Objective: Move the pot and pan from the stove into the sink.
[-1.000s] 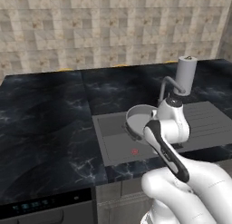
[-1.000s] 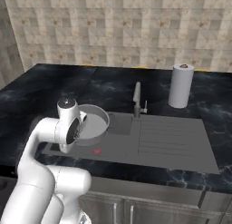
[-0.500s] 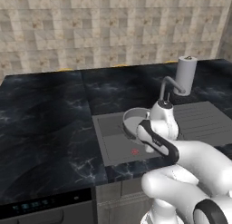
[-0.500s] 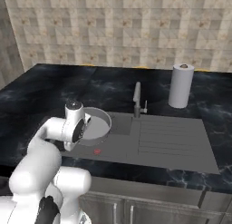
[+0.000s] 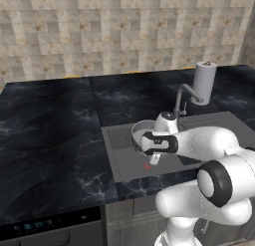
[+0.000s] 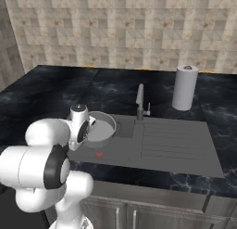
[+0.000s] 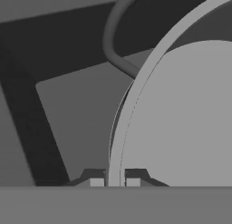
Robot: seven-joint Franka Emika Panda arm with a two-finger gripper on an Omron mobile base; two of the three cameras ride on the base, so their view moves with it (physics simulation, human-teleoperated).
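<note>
Now, at the left of the left base view, dark marbled counter (image 5: 50, 125) is seen running to the frame's edge, and a strip of oven panel (image 5: 45, 224) is glimpsed at the bottom left. Just right of centre, the pot (image 5: 142, 132) is seen over the left part of the sink (image 5: 122, 158), its pale inside half hidden by the white arm. The gripper (image 5: 155, 158) is pressed tight onto the pot's near rim, fingers clamped on the thin wall. Whether the pot's base is touching the basin floor cannot be told. Further right, the curved faucet (image 5: 187, 93) is seen behind the arm, and a paper towel roll (image 5: 204, 83) is stood upright at the upper right.

From the right base view, the pot (image 6: 102, 128) is found left of centre in the sink (image 6: 120, 151), with the faucet (image 6: 140, 102) at centre and the roll (image 6: 185, 87) right of it.

In the hand view, the pot's rim (image 7: 136, 100) is caught between the two fingertips (image 7: 96, 181) at bottom centre, the pale interior spreading right.
</note>
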